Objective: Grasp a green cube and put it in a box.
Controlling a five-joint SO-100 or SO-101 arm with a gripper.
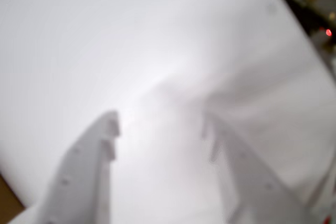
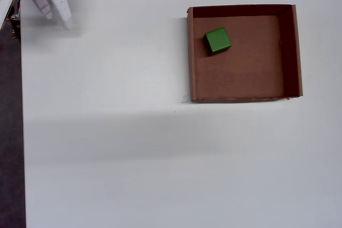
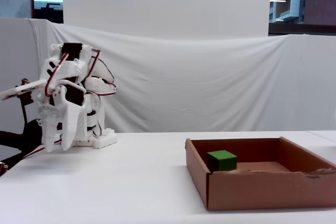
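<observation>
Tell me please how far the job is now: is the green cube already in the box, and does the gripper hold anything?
Done: the green cube lies on the floor of the box, near its upper left corner in the overhead view. In hand: nothing; the gripper is open and empty over bare white table, far from the box. Left: nothing visible; the arm looks folded back near its base.

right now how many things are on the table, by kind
cube: 1, green, lying inside the box
box: 1, brown cardboard
arm with gripper: 1, white, at the table's far left in the overhead view
total: 3
</observation>
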